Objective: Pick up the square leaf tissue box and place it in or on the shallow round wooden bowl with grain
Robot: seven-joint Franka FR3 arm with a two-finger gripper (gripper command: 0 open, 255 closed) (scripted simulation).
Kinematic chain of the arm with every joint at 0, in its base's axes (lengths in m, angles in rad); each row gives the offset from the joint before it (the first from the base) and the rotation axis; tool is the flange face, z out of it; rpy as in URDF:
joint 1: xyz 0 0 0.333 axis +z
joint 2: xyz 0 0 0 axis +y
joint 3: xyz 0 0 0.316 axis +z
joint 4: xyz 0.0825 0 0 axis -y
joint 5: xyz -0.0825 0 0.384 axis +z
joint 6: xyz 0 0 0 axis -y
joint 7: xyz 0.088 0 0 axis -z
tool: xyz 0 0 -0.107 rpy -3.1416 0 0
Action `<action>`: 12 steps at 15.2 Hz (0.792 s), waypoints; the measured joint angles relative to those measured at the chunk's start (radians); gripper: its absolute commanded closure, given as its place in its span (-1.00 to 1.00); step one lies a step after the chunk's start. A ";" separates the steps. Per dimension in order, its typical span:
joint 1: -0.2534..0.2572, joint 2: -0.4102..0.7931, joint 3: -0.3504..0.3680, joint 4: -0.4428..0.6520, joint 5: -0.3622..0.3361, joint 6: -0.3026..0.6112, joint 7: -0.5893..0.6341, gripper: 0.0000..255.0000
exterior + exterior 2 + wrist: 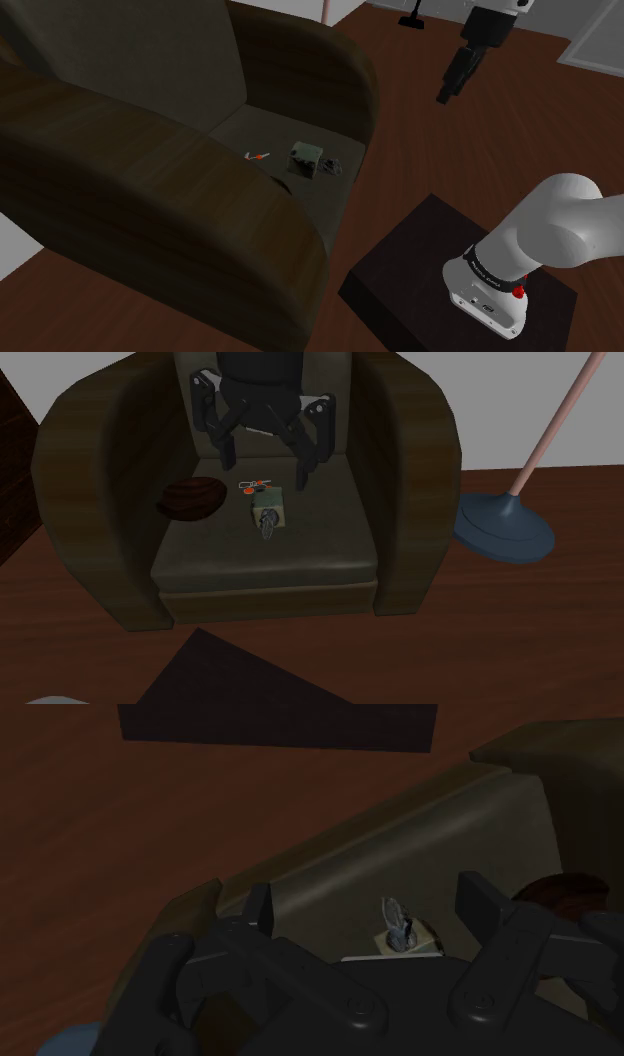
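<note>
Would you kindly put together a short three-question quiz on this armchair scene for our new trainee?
1. True or false: the tool is open and holds nothing.
2. In the second exterior view, on which side of the tissue box does the bowl lie? A) left B) right C) underneath
3. Fill in: the tissue box rests on the armchair's ____.
Key: 1 true; 2 A; 3 seat.
</note>
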 measured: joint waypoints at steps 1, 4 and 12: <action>0.000 0.000 0.000 0.000 0.000 0.000 0.000 -1.00; 0.013 0.053 0.013 -0.014 0.011 0.055 -0.007 -1.00; 0.057 0.292 0.056 -0.030 0.041 0.271 -0.044 -1.00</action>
